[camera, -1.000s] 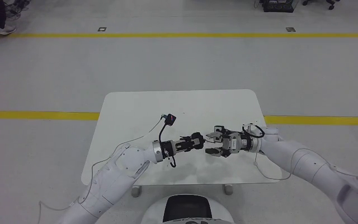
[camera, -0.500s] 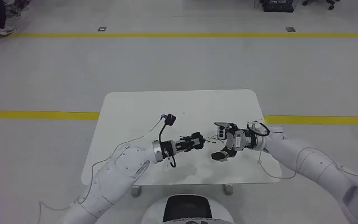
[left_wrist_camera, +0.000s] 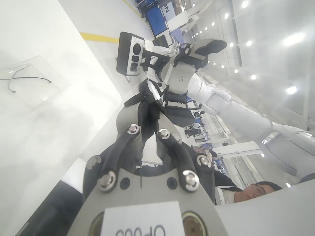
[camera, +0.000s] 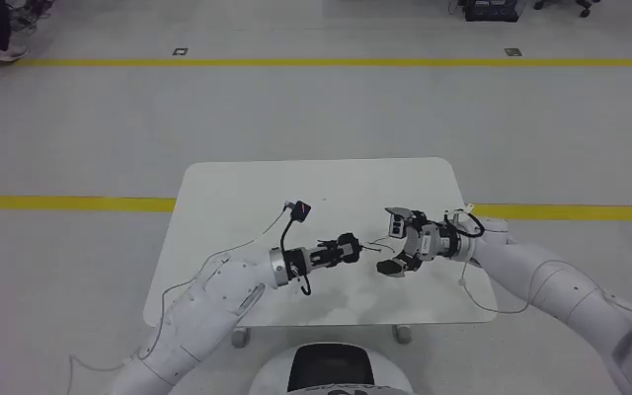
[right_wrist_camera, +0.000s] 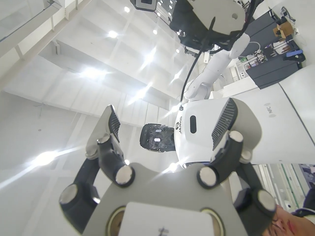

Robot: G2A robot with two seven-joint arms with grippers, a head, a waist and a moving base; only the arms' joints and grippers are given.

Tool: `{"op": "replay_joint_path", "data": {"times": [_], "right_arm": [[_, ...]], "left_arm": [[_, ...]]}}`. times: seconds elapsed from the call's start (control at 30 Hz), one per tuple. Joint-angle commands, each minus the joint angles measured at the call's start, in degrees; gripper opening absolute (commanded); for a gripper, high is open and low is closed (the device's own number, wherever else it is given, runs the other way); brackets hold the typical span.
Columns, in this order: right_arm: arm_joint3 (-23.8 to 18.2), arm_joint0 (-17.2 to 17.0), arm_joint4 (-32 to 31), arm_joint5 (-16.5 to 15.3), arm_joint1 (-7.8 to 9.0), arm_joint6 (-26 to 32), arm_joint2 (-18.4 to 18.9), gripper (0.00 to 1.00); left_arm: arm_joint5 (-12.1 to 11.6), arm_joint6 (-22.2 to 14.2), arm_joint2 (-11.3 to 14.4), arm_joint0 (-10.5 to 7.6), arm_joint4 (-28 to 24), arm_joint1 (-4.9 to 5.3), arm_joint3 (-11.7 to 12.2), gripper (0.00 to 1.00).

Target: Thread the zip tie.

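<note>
My left gripper [camera: 352, 247] hovers over the middle of the white table [camera: 296, 188], shut on a thin black zip tie [camera: 367, 246]. In the left wrist view the black fingers [left_wrist_camera: 145, 124] pinch the zip tie [left_wrist_camera: 141, 175], whose tail runs back over the palm. The right wrist view shows the zip tie [right_wrist_camera: 192, 67] trailing from the left gripper [right_wrist_camera: 209, 29] to its small head. My right gripper [camera: 394, 242] faces it from a short gap away, open wide and holding nothing [right_wrist_camera: 169, 124].
A clear plastic sheet [left_wrist_camera: 49, 74] lies on the table with two more black zip ties [left_wrist_camera: 29, 77] on it. A black cable [camera: 287, 229] arches from the left wrist up to its camera. The table's front edge lies closer to me than both grippers.
My right gripper has drawn back to the right, away from the left gripper, and spread its fingers wider. The left arm has kept still with the zip tie.
</note>
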Motion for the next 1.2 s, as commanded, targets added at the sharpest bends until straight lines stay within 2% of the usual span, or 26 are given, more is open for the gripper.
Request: {"op": "replay_joint_path", "data": {"times": [0.0,0.07,0.3,0.33,0.53,0.63,0.67,0.87,0.93,0.97,1.07,1.17], "right_arm": [[0.48,-1.08,-1.77,-4.17,0.33,-1.09,1.64,1.0],[-0.07,-2.12,-2.81,-6.61,0.61,-2.32,2.84,1.0],[-1.63,-6.4,-9.17,-19.16,2.24,-5.32,8.24,1.0],[-2.12,-7.2,-10.9,-21.58,2.58,-6.96,9.2,1.0],[-6.73,-10.86,-19.77,-31.28,3.8,-17.02,13.04,1.0],[-6.73,-10.86,-19.77,-31.28,3.8,-17.02,13.04,1.0],[-6.73,-10.86,-19.77,-31.28,3.8,-17.02,13.04,1.0],[-6.73,-10.86,-19.77,-31.28,3.8,-17.02,13.04,1.0],[-7.11,-10.73,-25.61,-34.82,3.83,-20.22,14.09,1.0],[-7.8,-10.76,-28.9,-34.82,3.89,-21.71,15.12,1.0],[-10.35,-13.01,-38.31,-34.82,4.04,-25.23,20.08,1.0],[-13.67,-16.82,-48.58,-34.82,3.95,-30.0,25.74,1.0]], "left_arm": [[0.3,-0.7,-0.09,0.0,-2.1,0.04,0.16,0.0],[0.57,-1.3,-0.29,-0.06,-3.57,0.09,0.3,0.0],[1.35,-3.44,-1.0,-0.4,-7.87,0.33,0.52,0.0],[1.5,-3.65,-1.12,-0.48,-8.24,0.37,0.54,0.0],[2.37,-4.0,-1.41,-0.58,-9.59,0.53,0.55,0.0],[3.0,-3.33,-1.53,-0.83,-8.34,0.63,0.57,0.0],[3.27,-1.54,-1.52,-1.1,-3.86,0.75,0.27,0.0],[3.27,-1.54,-1.52,-1.1,-3.86,0.75,0.27,0.0],[3.33,-1.36,-1.5,-1.06,-3.96,0.73,0.23,0.0],[3.51,-1.05,-1.38,-0.86,-4.94,0.67,-0.01,0.0],[3.94,-3.09,-1.69,-1.03,-8.6,0.73,-0.09,0.0],[5.31,-5.21,-2.26,-1.27,-11.99,0.87,0.07,0.0]]}}
